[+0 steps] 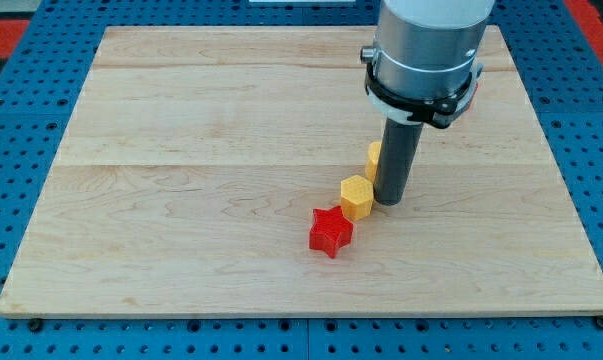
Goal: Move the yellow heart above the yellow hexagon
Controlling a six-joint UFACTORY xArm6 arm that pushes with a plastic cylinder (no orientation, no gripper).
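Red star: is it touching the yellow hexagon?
Yes. The red star sits against the lower-left side of the yellow hexagon, with no wood showing between them.

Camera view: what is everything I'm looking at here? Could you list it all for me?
Wooden board: one, pale, fills most of the view.
Blue perforated base: one, blue, surrounds the board.
Red star block: one, red, below board centre.
Yellow hexagon block: one, yellow, up-right of the star, touching it.
Yellow block: one, yellow, up-right of the hexagon, mostly hidden behind the rod; shape unclear.
Arm body: one, grey, view's top.
Dark rod, my tip: one, just right of the hexagon.
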